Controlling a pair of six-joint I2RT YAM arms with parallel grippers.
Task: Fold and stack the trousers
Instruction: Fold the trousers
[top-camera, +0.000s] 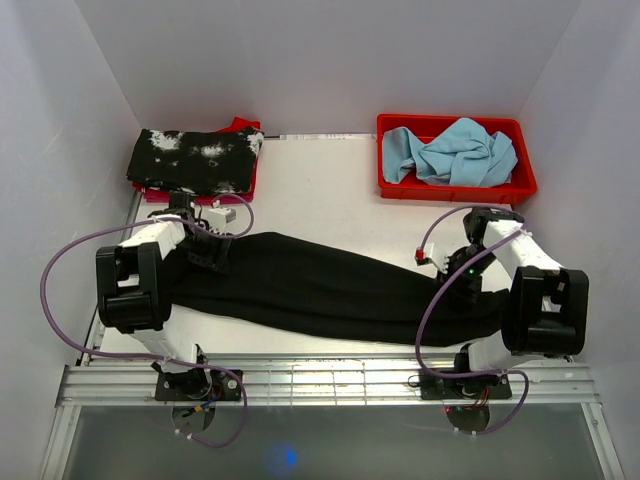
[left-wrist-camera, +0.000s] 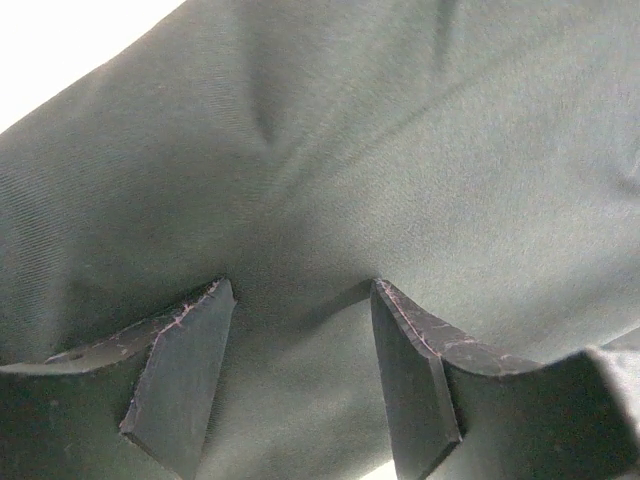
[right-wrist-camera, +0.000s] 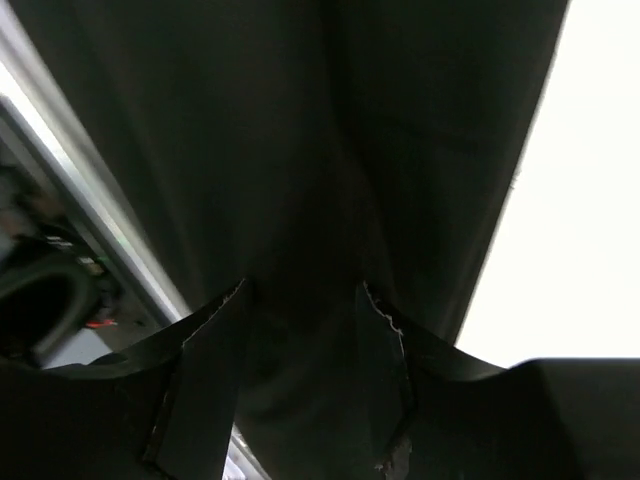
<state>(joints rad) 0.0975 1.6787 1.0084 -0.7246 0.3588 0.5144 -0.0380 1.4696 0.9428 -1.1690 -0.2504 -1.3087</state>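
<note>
Plain black soft-fabric trousers (top-camera: 330, 290) lay stretched across the near part of the white surface (top-camera: 320, 180), one end effector at each end.
Their long axis ran left to right, the left end slightly farther back. The left end effector (top-camera: 212, 252) stood on that end and the right end effector (top-camera: 452, 272) on the nearer right end. Both had fingers parted over smooth, matte, barely creased cloth, with no fold visibly pinched. Beyond sat a black white-splotched garment (top-camera: 195, 158) and a red plastic bin (top-camera: 455, 192).
</note>
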